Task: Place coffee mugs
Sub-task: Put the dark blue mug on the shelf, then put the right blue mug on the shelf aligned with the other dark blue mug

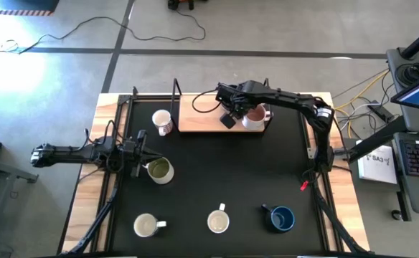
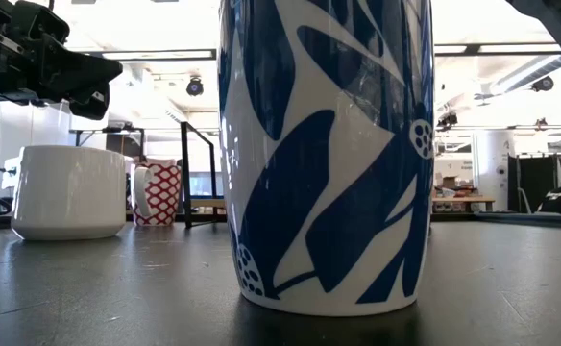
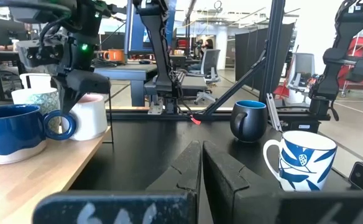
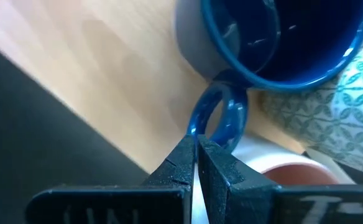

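Observation:
A wooden board [image 1: 202, 118] lies at the table's far side. On it stand a dark blue mug [image 3: 10, 134], a pinkish mug [image 1: 256, 116] and a teal-patterned mug [image 4: 330, 106]. My right gripper [image 4: 197, 144] hangs shut over the board, tilted down, with its tips at the blue mug's handle [image 4: 222, 118]. My left gripper [image 1: 142, 147] waits shut and level at the table's left. Beside it on the mat stands a white mug [image 3: 306, 158]. My right gripper's shut fingertips [image 4: 191, 149] come from above, slanting down, to the outer rim of the blue mug's handle ring [image 4: 197, 121]. I cannot tell whether they touch it. The mug stands upright on the board.
On the black mat stand a red-print mug [image 1: 163, 122] at the board's left end, a white mug [image 1: 146, 225], another mug [image 1: 219, 220] and a dark blue mug [image 1: 281, 218] along the near edge. A black upright frame [image 1: 175, 100] stands at the board's left.

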Robot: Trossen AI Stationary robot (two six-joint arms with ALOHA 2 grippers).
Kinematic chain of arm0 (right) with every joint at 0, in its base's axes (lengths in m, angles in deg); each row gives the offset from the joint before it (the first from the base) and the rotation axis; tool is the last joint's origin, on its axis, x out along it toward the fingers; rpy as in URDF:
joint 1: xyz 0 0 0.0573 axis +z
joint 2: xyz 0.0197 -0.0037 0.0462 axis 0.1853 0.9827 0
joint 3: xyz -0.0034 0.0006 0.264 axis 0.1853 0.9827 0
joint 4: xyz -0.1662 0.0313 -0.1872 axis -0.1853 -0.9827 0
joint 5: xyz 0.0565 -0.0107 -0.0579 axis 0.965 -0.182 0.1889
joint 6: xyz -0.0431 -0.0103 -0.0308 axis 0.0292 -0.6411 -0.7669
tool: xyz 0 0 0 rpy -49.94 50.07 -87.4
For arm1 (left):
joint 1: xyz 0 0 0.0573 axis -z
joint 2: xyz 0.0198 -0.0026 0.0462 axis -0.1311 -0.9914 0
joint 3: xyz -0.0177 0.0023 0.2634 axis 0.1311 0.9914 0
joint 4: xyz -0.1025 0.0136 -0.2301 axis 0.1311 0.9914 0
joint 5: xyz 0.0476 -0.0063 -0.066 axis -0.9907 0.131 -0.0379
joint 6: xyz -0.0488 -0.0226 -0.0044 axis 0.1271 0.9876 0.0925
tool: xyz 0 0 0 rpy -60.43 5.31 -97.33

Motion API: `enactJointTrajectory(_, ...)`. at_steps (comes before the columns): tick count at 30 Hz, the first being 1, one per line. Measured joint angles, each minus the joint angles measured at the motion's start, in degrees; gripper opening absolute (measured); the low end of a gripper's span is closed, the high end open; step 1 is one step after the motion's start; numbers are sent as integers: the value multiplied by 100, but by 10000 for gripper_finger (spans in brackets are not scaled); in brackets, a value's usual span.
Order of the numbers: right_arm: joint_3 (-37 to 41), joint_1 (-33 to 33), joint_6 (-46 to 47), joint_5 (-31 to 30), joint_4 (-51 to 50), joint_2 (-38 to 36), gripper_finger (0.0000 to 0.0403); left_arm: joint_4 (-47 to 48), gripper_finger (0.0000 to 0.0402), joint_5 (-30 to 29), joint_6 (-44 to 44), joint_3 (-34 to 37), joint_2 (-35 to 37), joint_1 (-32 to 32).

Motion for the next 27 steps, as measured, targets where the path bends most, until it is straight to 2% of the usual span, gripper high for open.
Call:
enactJointTrajectory(8, 0, 388, 15, 256, 39, -101, 9, -2, 0, -1, -1, 0, 0, -1)
enactJointTrajectory(12, 0, 771, 195, 707, 59, -101, 9, -2, 0, -2, 0, 0, 0, 0)
enactJointTrajectory(17, 0, 1386, 455, 813, 30, -107, 9, -1, 0, -1, -1, 0, 0, -2)
enactJointTrajectory(20, 0, 1770, 844, 1033, 40, -106, 9, 0, 0, -2, 0, 0, 0, 0)
enactJointTrajectory(27, 0, 2756, 1806, 1035, 107, -88, 23, -2, 0, -1, -2, 0, 0, -1)
